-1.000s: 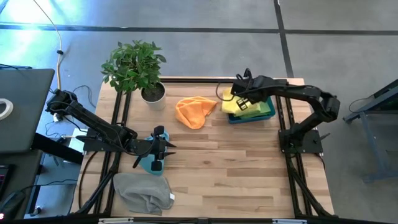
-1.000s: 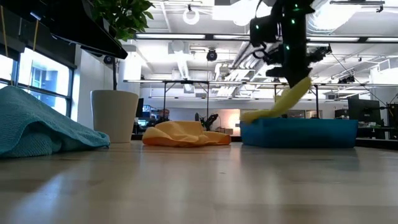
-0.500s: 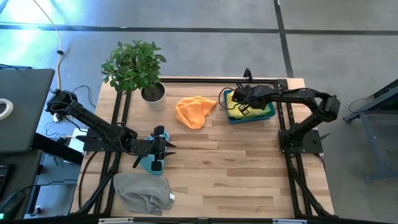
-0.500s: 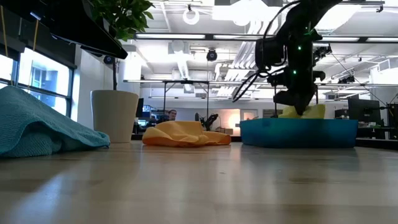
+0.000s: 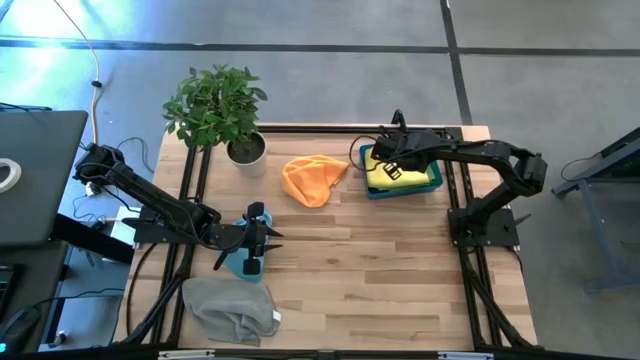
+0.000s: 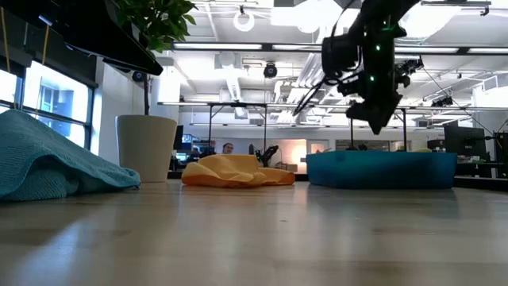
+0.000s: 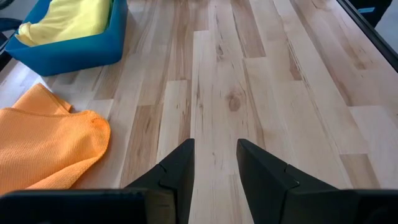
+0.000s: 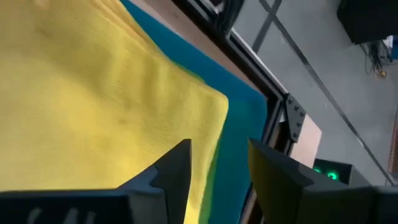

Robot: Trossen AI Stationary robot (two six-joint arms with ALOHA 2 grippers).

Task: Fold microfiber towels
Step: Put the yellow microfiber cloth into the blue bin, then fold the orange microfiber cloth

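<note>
A yellow towel (image 5: 400, 172) lies folded in the blue bin (image 5: 432, 183) at the far right; it fills the left of the right wrist view (image 8: 93, 106). My right gripper (image 5: 393, 160) hovers open just above it and is empty; it shows above the bin in the low view (image 6: 376, 119). My left gripper (image 5: 270, 236) is open and empty at the table's left, above a light blue towel (image 5: 246, 262). An orange towel (image 5: 313, 178) lies crumpled at the far middle. A grey towel (image 5: 230, 310) lies bunched at the near left.
A potted plant (image 5: 217, 108) stands at the far left corner. The blue bin's wall (image 6: 381, 169) rises from the table at the far right. Bare wood (image 5: 380, 270) spreads over the middle and near right.
My right gripper held the yellow towel hanging over the bin, went down into the bin with it, let it go and rose again. The towel now lies inside the bin, below its rim in the low view.
</note>
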